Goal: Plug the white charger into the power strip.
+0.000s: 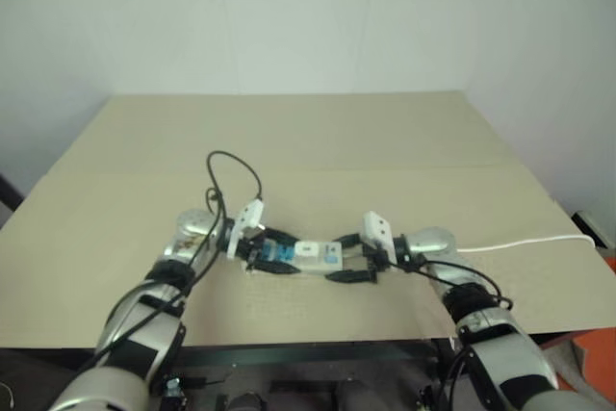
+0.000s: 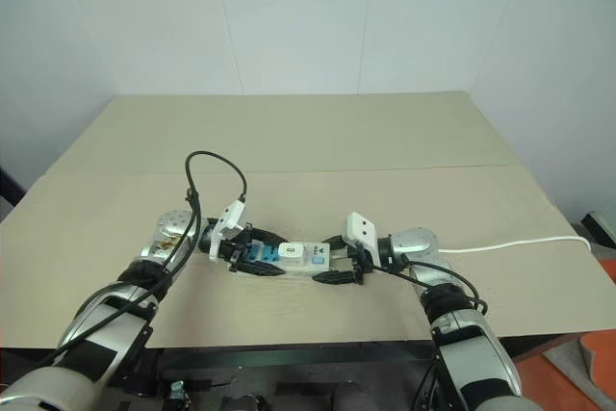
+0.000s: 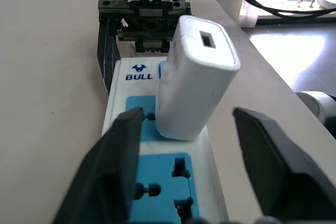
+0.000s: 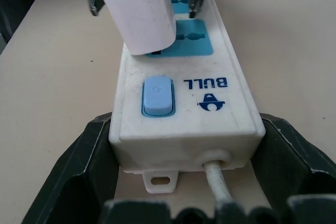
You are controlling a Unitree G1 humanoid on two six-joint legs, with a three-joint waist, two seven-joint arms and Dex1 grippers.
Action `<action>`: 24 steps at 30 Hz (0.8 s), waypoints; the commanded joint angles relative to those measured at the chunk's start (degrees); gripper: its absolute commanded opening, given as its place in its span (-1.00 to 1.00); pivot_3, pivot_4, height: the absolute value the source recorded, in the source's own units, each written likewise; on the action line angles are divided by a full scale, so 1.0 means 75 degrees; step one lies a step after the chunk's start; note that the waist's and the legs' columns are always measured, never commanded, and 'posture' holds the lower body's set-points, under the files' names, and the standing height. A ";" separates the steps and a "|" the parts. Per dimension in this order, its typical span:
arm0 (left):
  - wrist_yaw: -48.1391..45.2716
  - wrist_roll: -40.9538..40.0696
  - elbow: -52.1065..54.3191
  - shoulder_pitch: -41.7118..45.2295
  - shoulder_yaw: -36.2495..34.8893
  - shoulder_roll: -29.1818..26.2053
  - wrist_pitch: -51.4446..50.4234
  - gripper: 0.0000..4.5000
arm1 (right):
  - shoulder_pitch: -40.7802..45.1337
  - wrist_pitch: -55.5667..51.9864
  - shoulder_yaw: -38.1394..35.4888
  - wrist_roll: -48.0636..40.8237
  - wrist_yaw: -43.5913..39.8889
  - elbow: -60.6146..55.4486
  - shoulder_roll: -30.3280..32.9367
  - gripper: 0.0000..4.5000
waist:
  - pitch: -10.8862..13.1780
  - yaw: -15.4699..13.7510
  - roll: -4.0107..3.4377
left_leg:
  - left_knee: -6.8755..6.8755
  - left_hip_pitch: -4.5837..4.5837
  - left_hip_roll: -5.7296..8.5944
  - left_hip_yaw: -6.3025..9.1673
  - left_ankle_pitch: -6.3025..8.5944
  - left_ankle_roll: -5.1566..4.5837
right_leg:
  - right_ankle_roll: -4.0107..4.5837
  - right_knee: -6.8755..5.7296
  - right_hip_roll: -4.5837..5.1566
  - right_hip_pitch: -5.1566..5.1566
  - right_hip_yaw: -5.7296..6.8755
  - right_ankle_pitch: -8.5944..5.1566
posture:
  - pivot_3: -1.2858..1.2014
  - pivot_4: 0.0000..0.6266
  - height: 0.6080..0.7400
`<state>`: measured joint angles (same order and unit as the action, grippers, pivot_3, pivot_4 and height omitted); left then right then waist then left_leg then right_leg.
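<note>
Small rigid white plastic charger block (image 3: 195, 80) seated tilted in long white blue-socketed power strip (image 4: 185, 109); likely light, smooth-sided. Left gripper (image 3: 202, 171) fingers apart, flanking it untouched. Right gripper (image 4: 186, 174) spread around strip's cord end; best pinched on flat sides.

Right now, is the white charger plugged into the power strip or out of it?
In. The white charger stands in a blue socket of the power strip, leaning slightly, with nothing gripping it.

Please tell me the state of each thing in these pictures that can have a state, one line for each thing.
white charger: standing in a blue socket of the strip, leaning a little, no finger touching it.
power strip: flat on the table, its cord end between the right gripper's fingers.
left gripper: open, fingers either side of the charger.
right gripper: open wide around the strip's end; contact unclear.
</note>
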<state>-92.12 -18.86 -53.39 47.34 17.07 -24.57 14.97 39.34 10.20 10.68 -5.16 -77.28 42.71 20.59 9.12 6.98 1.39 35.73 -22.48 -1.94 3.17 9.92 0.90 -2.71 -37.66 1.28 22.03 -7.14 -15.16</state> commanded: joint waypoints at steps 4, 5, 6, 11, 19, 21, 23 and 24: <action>-0.0051 -0.0088 0.0501 -0.0144 -0.0087 -0.0293 -0.0286 0.99 | -0.0043 -0.0025 0.0117 0.0148 0.0044 0.0243 -0.0028 0.52 | 0.0001 0.0010 0.0001 | -0.0002 0.0000 -0.0001 0.0000 0.0000 0.0000 | 0.0000 0.0000 -0.0001 0.0001 0.0001 0.0000 | 0.03 -0.52 1.00; -0.0051 -0.0035 0.0516 -0.0137 -0.0108 -0.0355 -0.0264 0.99 | -0.0028 -0.0011 0.0117 0.0154 0.0053 0.0267 -0.0037 0.52 | 0.0001 0.0008 0.0001 | -0.0002 0.0000 -0.0001 0.0000 0.0000 0.0000 | 0.0000 0.0000 0.0000 0.0002 0.0001 0.0000 | 0.03 -0.52 1.00; -0.0051 -0.0003 0.0527 -0.0134 -0.0122 -0.0409 -0.0250 0.99 | -0.0013 0.0001 0.0119 0.0160 0.0061 0.0291 -0.0048 0.52 | 0.0002 0.0008 0.0002 | -0.0002 -0.0001 -0.0001 0.0001 0.0000 0.0000 | 0.0000 0.0000 0.0000 0.0002 0.0001 0.0000 | 0.03 -0.52 1.00; -0.0051 -0.0093 0.0744 -0.0208 -0.0242 -0.0643 -0.0101 0.99 | 0.0067 0.0054 0.0121 0.0174 0.0081 0.0396 -0.0099 0.52 | 0.0003 0.0012 0.0004 | -0.0002 -0.0001 -0.0001 0.0000 0.0000 0.0000 | 0.0000 0.0001 0.0000 0.0003 0.0000 0.0000 | 0.03 -0.52 1.00; -0.0051 -0.1011 0.1807 -0.0402 -0.0241 -0.0654 -0.0874 0.99 | 0.0157 0.0125 0.0106 0.0184 0.0085 0.0555 -0.0142 0.52 | 0.0005 0.0020 0.0005 | -0.0002 -0.0002 -0.0004 0.0000 0.0000 0.0000 | 0.0000 0.0001 -0.0001 0.0007 0.0000 -0.0001 | 0.03 -0.52 1.00; -0.0051 -0.0954 0.1771 -0.0339 -0.0307 -0.0532 -0.0873 0.99 | 0.0162 0.0140 0.0108 0.0190 0.0086 0.0577 -0.0146 0.52 | 0.0004 0.0022 0.0005 | -0.0002 -0.0001 -0.0004 -0.0002 0.0000 0.0000 | 0.0001 0.0001 -0.0001 0.0007 -0.0002 -0.0001 | 0.03 -0.52 1.00; -0.0051 -0.0876 0.1668 -0.0257 -0.0346 -0.0408 -0.0844 0.99 | 0.0154 0.0150 0.0112 0.0192 0.0085 0.0578 -0.0147 0.52 | 0.0005 0.0024 0.0005 | -0.0002 0.0000 -0.0004 -0.0001 0.0000 0.0000 | 0.0001 0.0001 -0.0003 0.0007 -0.0001 -0.0001 | 0.03 -0.52 1.00; -0.0051 -0.0843 0.1621 -0.0211 -0.0353 -0.0347 -0.0848 0.99 | 0.0149 0.0149 0.0114 0.0193 0.0088 0.0572 -0.0148 0.52 | 0.0005 0.0024 0.0006 | -0.0002 0.0000 -0.0004 -0.0001 0.0000 0.0000 | 0.0002 0.0002 -0.0003 0.0007 -0.0002 -0.0001 | 0.03 -0.52 1.00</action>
<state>-92.32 -24.83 -41.47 44.01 15.93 -27.34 8.60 40.69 11.64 10.60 -5.17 -77.37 45.65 19.76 9.16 7.16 1.43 35.72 -22.48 -1.97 3.16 9.92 0.90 -2.70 -37.63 1.26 22.09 -7.15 -15.18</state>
